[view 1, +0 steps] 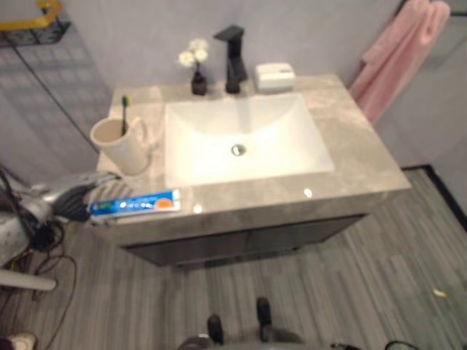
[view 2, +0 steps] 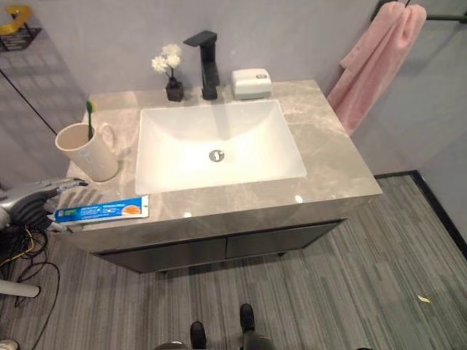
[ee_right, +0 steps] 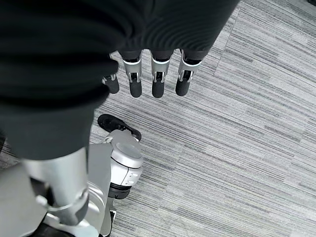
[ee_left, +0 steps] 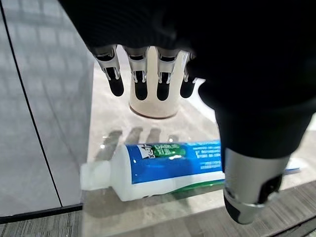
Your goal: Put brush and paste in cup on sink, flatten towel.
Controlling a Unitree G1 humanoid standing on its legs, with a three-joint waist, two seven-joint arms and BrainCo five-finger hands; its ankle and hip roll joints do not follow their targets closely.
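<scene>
Left hand at the counter's near left corner, fingers straight and apart, hovering over the toothpaste tube lying flat beneath them. Beyond, cup holding toothbrush. Farther right, pink towel hanging bunched. Right hand relaxed, fingers loose.

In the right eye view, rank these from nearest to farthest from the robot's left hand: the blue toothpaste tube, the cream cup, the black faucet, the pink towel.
From the left hand:
1. Blue toothpaste tube, lying at the counter's front left edge, right beside the hand.
2. Cream cup, on the counter's left side, green toothbrush inside.
3. Black faucet, behind the basin.
4. Pink towel, hanging at far right.
</scene>
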